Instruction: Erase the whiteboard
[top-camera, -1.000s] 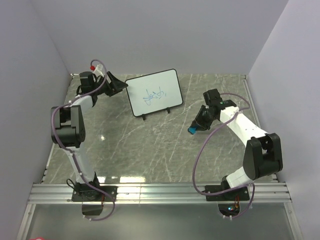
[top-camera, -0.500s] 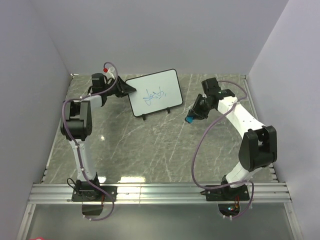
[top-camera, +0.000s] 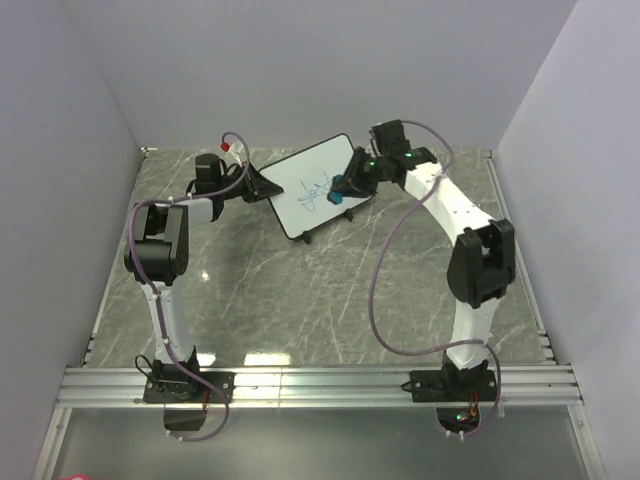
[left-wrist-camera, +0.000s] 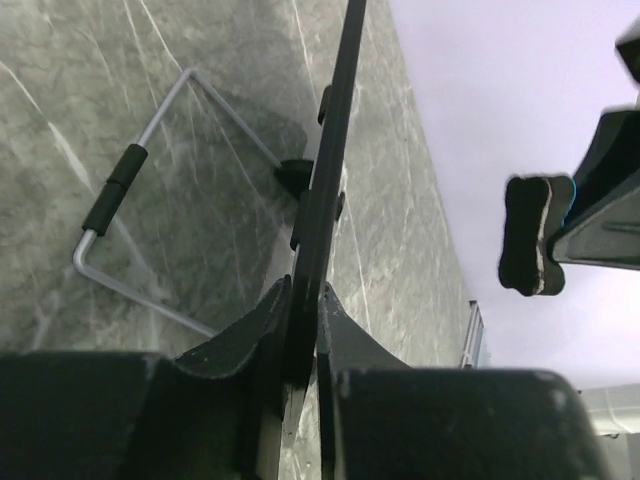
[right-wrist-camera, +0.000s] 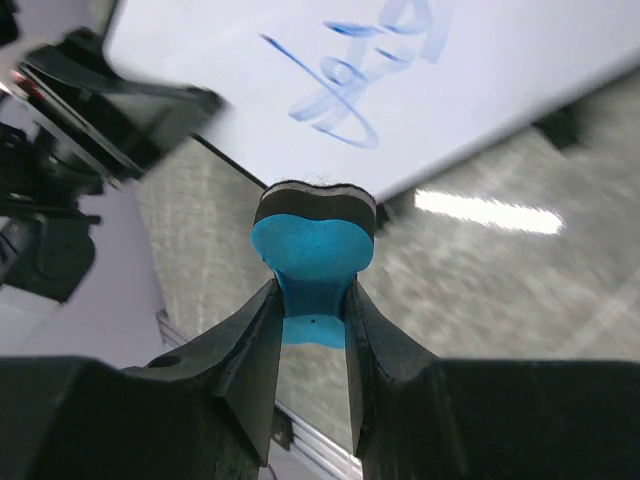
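Since a second ago the right arm has swung in from well to the right of the whiteboard (top-camera: 318, 168), and its claw (top-camera: 347, 183) now hangs in front of the board's right half. The board has swivelled on the bench (top-camera: 300, 300), so its left end sits nearer the arm bases. It stands towards the back of the bench on its small feet.

The left claw (left-wrist-camera: 300, 335) is pinched shut on the board's left edge and steadies it. The board's long axis runs from that grip out towards the right arm, which is the one placed to wipe.

The right claw's fingers are closed tight on the waist of the blue eraser (right-wrist-camera: 313, 250), with the dark felt facing the board. The blue scribble (right-wrist-camera: 350, 85) lies just ahead of the felt, near the board's middle. The left wrist view shows the eraser clear of the board's face, so my judgement is that the next move is a short push in, then strokes along the long axis.
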